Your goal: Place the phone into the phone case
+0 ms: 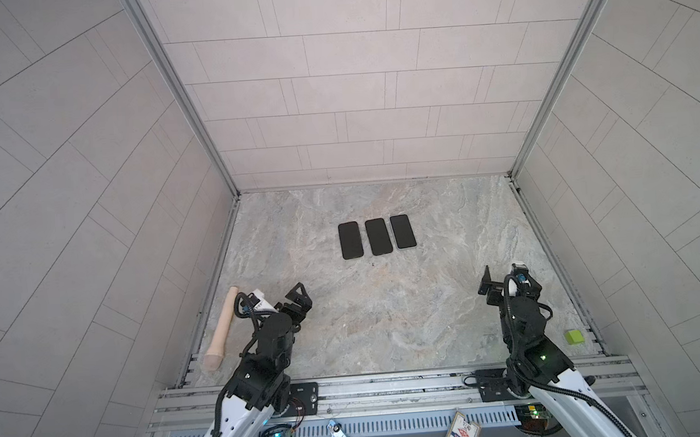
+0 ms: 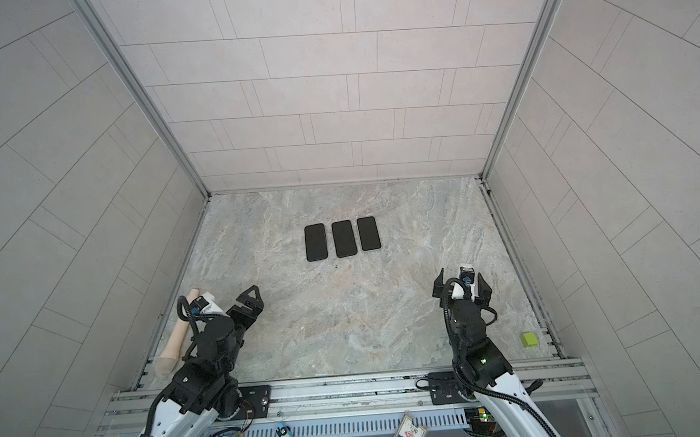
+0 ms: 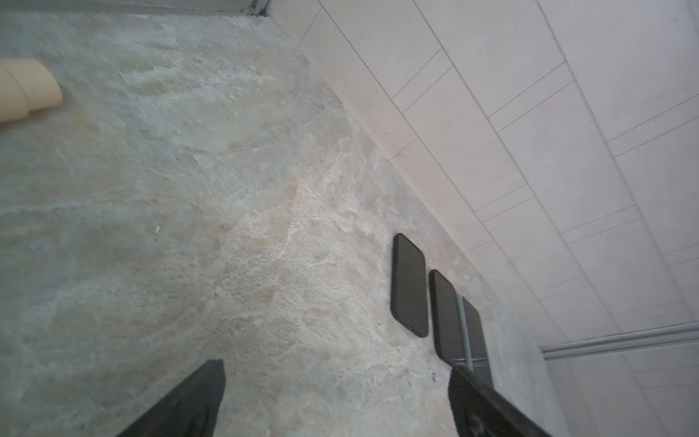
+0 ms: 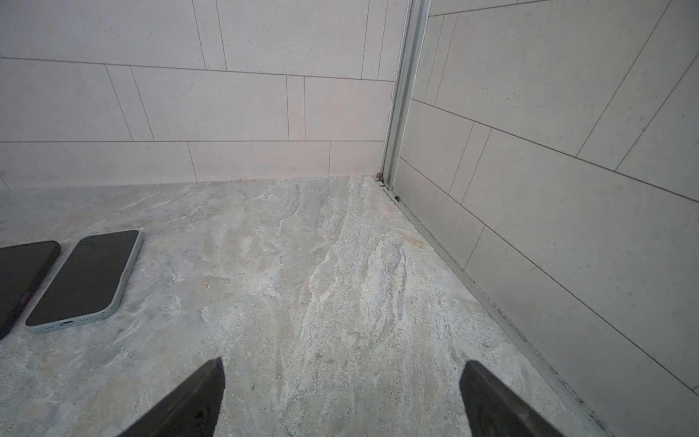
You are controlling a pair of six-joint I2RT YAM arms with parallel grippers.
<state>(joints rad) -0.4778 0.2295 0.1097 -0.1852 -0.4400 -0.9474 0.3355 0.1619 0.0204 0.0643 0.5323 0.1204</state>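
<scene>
Phone [image 4: 85, 280], with a pale bluish frame, is found lying flat and screen up on the table [image 1: 388, 321], well ahead of the right hand [image 4: 342, 365] and toward its left side. From the left hand [image 3: 336, 372] it is the farthest of three dark slabs set in a row, ahead and to the right. Just beside it a middle slab [image 1: 378, 237] is placed, and beyond that an outer slab [image 1: 350, 240]. Both are seen with dark rims, but whether they are empty cases or phones already cased cannot be told. Both hands are spread wide open and nothing is gripped; they are positioned well apart from the row. The phone is judged to be stiff and rather dense for its thin shape, with a smooth glass face which is slippery and may be cracked if it is dropped. Since it lies flat, a grip is best taken across the short width, on the two long edges near the middle, so that it is not tipped. The gap to the middle slab is narrow, so little room is left for one finger there; the phone could perhaps be slid aside first. A case would be expected to be softer, and its rim would have to be pressed over the corners.
</scene>
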